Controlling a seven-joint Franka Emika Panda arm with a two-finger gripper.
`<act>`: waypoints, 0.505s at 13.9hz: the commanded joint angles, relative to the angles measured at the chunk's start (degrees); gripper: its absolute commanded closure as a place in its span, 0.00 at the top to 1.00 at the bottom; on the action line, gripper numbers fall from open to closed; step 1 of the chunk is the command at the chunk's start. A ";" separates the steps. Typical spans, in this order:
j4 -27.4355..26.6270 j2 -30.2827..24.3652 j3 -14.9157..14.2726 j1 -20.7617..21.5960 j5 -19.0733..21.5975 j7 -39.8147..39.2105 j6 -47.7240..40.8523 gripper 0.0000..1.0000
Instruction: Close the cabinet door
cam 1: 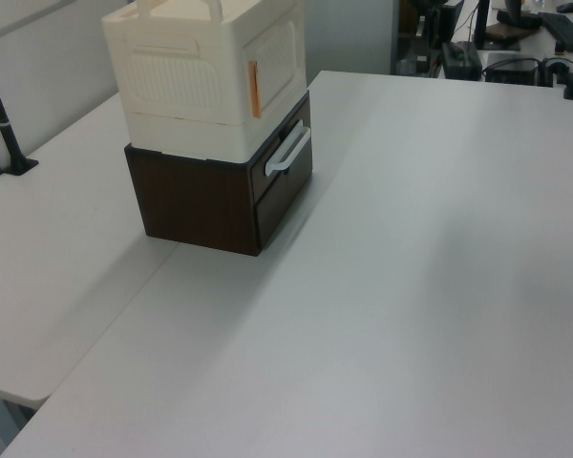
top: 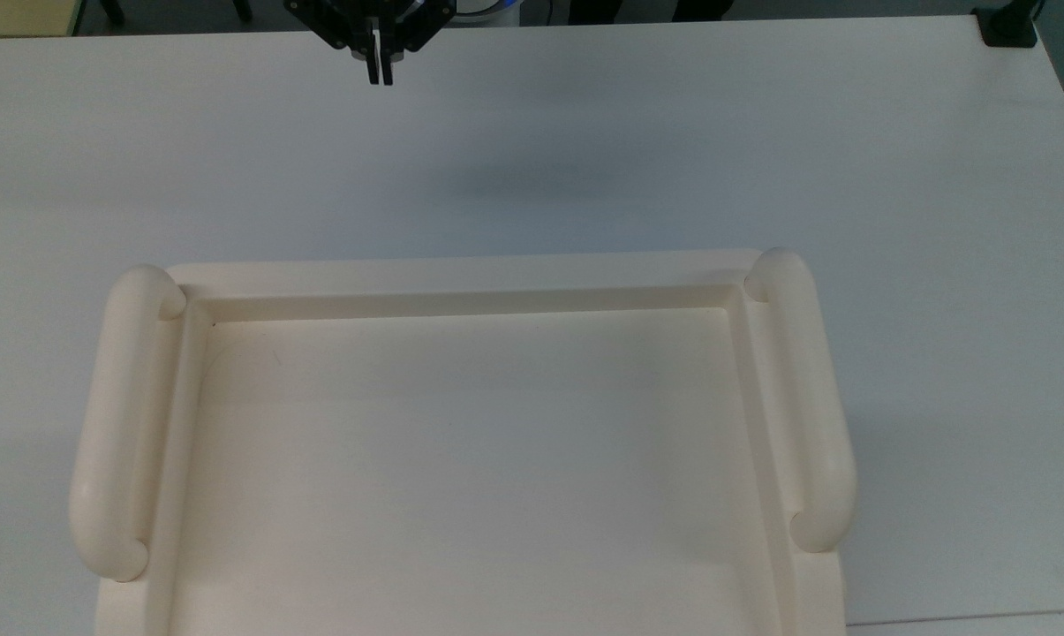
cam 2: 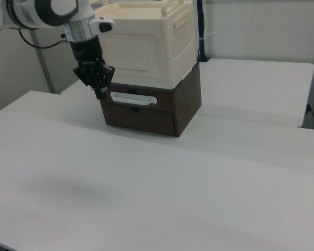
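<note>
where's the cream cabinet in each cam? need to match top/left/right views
Top view: the cabinet fills the lower middle, seen from above, its recessed top between two tubular handles.
Left view: the cabinet sits upper left, stacked on a dark brown drawer unit.
Right view: the cabinet sits top centre on the same drawer unit, with the end effector just to the right view's left of it.
Shared landmark: the white table.

Even, bright overhead light; a soft blurred shadow lies on the counter (top: 849,132) at upper centre.
</note>
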 commanded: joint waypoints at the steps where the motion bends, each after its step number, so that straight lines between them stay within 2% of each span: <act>1: -2.50 -2.20 -0.07 0.57 -1.19 -0.36 -0.86 0.58; 2: -2.50 -2.11 0.01 0.48 -1.19 -0.45 -0.86 0.77; 3: -2.50 -2.02 -0.07 0.48 -1.19 -0.45 -0.68 0.86; 4: -2.50 -2.02 -0.07 0.39 -1.28 -0.54 -0.68 0.89; 5: -2.58 -2.02 -0.07 0.39 -1.37 -0.54 -0.77 1.00; 7: -2.41 -2.02 -0.16 0.04 -1.37 -0.54 -0.51 1.00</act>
